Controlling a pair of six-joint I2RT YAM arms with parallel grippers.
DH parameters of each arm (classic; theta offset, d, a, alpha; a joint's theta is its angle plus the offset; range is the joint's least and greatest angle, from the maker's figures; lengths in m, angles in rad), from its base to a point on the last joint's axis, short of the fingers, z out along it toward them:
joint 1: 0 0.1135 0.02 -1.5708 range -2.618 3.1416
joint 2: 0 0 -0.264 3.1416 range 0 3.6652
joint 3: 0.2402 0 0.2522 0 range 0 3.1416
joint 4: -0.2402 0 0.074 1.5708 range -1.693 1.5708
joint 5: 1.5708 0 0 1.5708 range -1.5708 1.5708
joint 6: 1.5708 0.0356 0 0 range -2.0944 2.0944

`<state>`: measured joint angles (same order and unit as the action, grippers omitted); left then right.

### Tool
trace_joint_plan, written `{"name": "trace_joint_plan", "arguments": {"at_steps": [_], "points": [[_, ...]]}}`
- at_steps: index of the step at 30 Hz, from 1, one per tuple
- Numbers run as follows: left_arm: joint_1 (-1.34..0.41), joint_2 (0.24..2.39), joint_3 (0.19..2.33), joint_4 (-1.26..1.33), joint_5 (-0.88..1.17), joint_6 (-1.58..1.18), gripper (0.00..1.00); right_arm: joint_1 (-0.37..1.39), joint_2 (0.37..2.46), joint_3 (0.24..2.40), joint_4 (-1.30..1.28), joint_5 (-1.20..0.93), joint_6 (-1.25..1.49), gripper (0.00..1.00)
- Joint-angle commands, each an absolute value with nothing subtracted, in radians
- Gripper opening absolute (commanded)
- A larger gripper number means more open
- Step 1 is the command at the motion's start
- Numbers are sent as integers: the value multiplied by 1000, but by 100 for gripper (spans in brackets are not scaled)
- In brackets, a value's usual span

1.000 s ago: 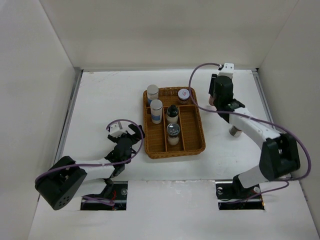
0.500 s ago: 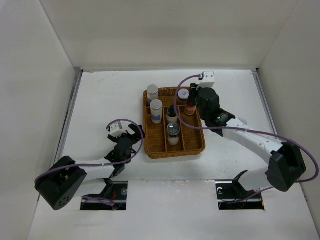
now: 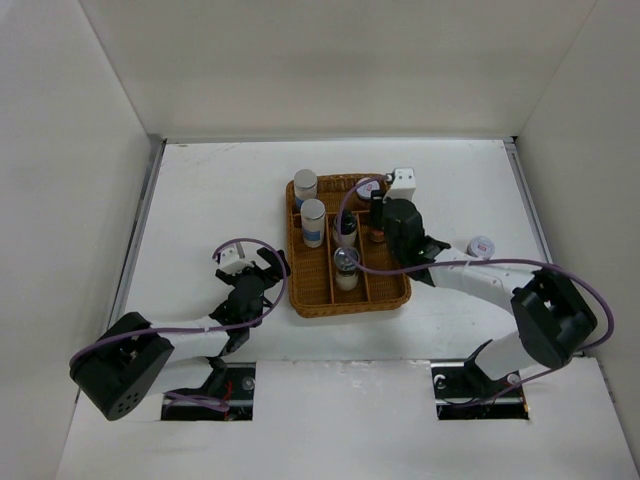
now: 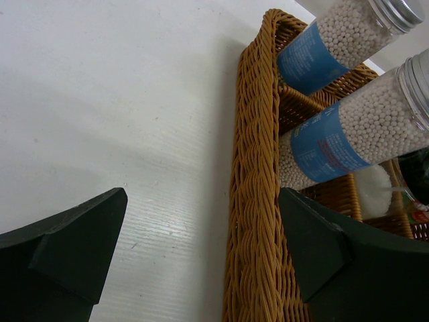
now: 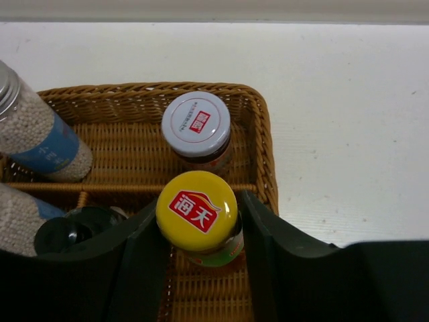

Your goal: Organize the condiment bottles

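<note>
The brown wicker tray [image 3: 398,290] holds two white bottles with blue labels [image 3: 305,185] [image 3: 313,220], a black-capped bottle [image 3: 345,227], a grey-lidded shaker [image 3: 347,267] and a red-white-lidded jar [image 3: 367,187]. My right gripper [image 3: 378,228] is shut on the slim yellow-capped bottle [image 5: 197,210] and holds it upright over the tray's right compartment, just in front of the red-white-lidded jar [image 5: 196,124]. Another red-white-lidded jar [image 3: 481,245] stands on the table to the right. My left gripper [image 3: 262,270] is open and empty, with the tray's left rim [image 4: 258,201] to the right of its fingers.
White walls enclose the table on three sides. The right arm's forearm reaches across the table to the tray, passing in front of the loose jar. The white bottles [image 4: 348,127] stand upright in the tray beyond the left gripper's right finger [image 4: 315,248].
My right arm has swung from the back right of the table to over the tray, carrying the yellow-capped bottle and lowering it into the right compartment. The left arm has not moved.
</note>
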<state>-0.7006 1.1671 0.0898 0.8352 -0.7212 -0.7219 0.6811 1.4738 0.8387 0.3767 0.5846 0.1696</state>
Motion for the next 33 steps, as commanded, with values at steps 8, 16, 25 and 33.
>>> {"name": "trace_joint_plan", "arguments": {"at_steps": [8,16,25,33], "points": [[-693,1164,123,894,-703,-735,100,711,1427,831,469,612,198,70],[-693,1151,118,894,-701,-735,100,720,1222,799,373,640,224,87],[-702,1124,107,894,-713,-738,100,412,835,529,55,807,536,100],[-731,1114,106,894,-713,-739,100,197,1000,561,-89,832,554,100]]}}
